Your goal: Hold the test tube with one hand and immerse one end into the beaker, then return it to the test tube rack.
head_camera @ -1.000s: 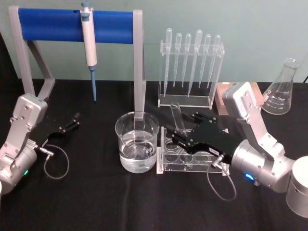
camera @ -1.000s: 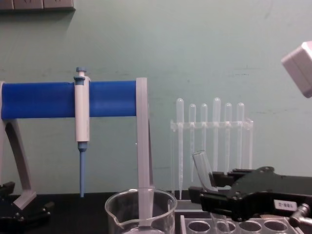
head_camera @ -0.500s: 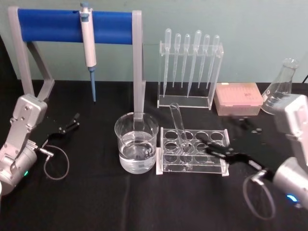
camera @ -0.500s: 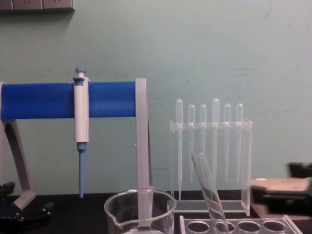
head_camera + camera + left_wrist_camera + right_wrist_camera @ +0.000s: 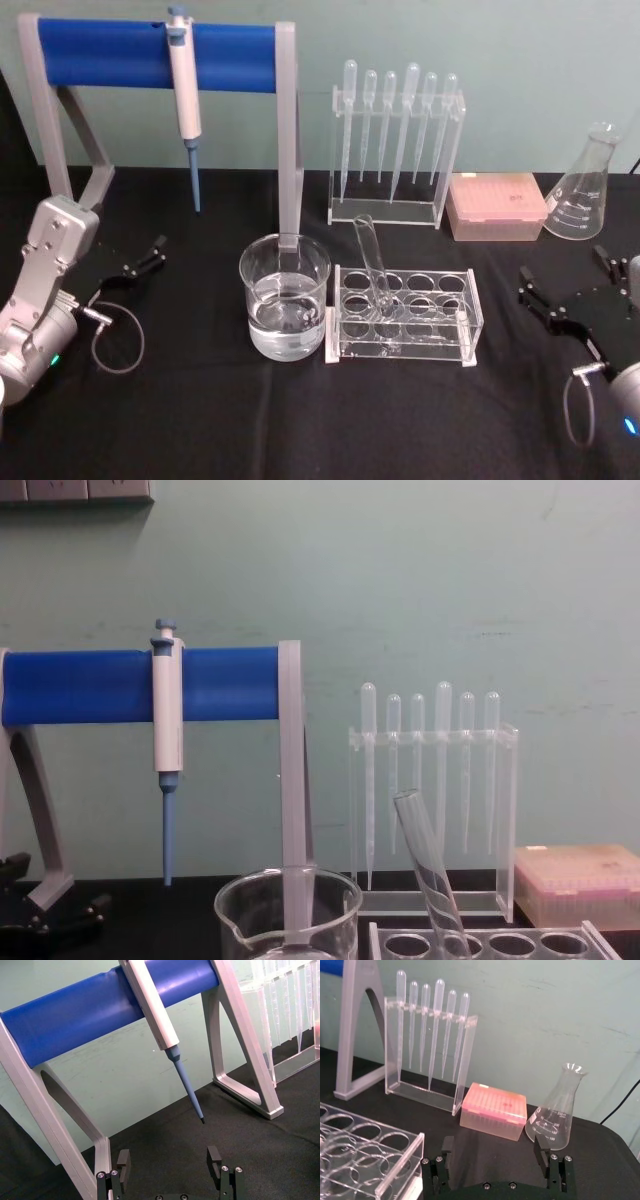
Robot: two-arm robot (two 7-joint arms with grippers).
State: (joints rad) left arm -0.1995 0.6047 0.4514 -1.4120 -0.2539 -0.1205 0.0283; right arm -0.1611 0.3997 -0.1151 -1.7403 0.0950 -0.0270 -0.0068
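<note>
Six pipettes (image 5: 395, 130) (racked), flask (image 5: 582, 185), tip box (image 5: 497, 205)

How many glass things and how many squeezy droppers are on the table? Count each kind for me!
Test tube: 1
Beaker: 1
Conical flask: 1
Plastic pipettes: 6
Micropipette: 1
Pink tip box: 1
Clear tube rack: 1
Total: 12

Head looks down, chest level across; both share the beaker (image 5: 285, 307)
</note>
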